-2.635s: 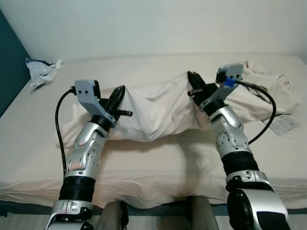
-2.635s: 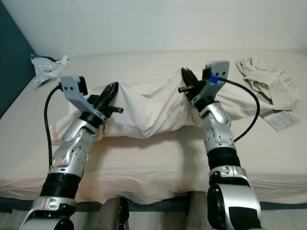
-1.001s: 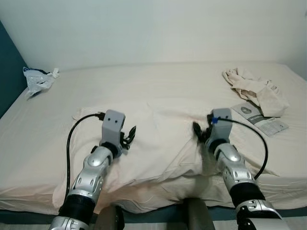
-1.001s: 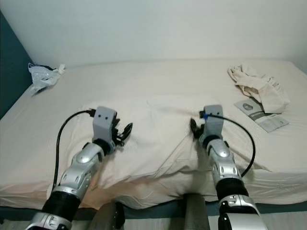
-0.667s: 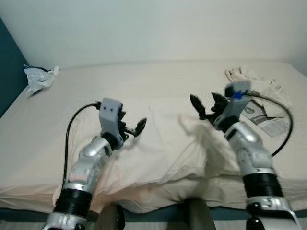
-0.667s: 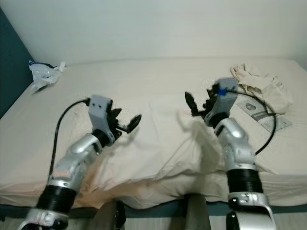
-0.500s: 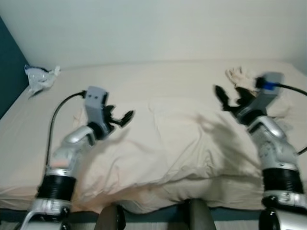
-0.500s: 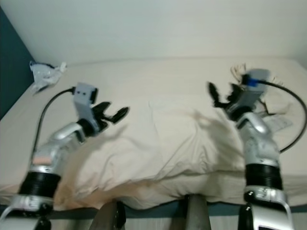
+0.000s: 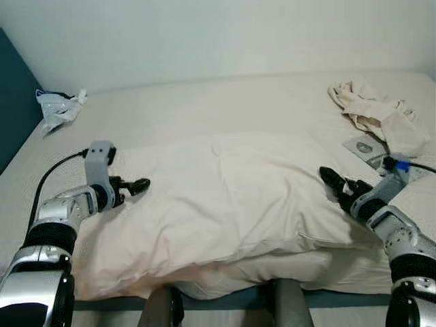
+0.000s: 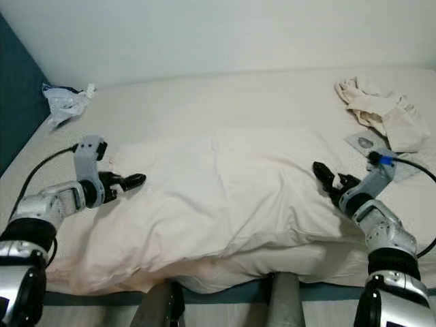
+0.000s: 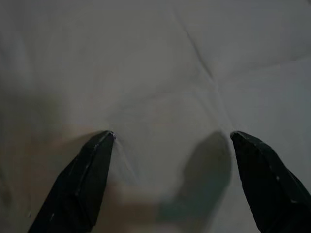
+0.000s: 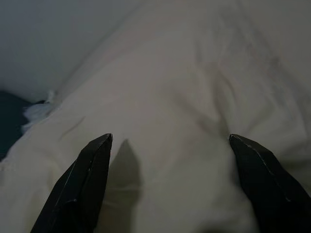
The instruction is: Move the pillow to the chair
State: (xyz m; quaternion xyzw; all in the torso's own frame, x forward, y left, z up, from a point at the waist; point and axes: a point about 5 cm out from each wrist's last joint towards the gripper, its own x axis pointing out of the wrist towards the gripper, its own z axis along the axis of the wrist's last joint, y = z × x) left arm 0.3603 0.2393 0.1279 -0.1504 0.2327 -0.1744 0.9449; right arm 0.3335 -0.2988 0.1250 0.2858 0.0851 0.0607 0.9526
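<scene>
Left eye view: pillow (image 9: pixel 231 197), large, cream, lying flat near front edge of bed (image 9: pixel 204 109), long side toward robot, front corner sagging over mattress edge.

Left gripper (image 9: pixel 133 185): at pillow's left end, low, fingers parted, nothing held; tips just beside or touching fabric, contact not certain. In left wrist view, both fingers (image 11: pixel 85 170) spread wide with pale cloth between.

Right gripper (image 9: pixel 337 186): at pillow's right end, low, fingers apart, nothing held. In right wrist view, fingertips (image 12: pixel 90 167) wide over creased cream fabric.

Step in hand, judged: positioning for a two-ended grasp; pillow held and raised by both ends a moment ago, now released. Chair not identified; two grey rounded shapes (image 9: pixel 160 310) at bottom edge, nature unclear.

Next move, judged: closing each gripper on a fold at its own end, taking enough cloth to hold; lifting both ends evenly, since soft filling likely to sag in the middle; then turning away from bed toward chair.

Surface: mattress under plain cream sheet, lightly wrinkled. Crumpled cream cloth (image 9: pixel 375 116) at far right, well apart from pillow. Printed leaflet (image 9: pixel 364 146) beside that cloth. Crinkled plastic bag (image 9: pixel 58 109) at far left corner.

Room: pale wall (image 9: pixel 218 34) behind bed; dark teal wall (image 9: pixel 10 102) at left.
</scene>
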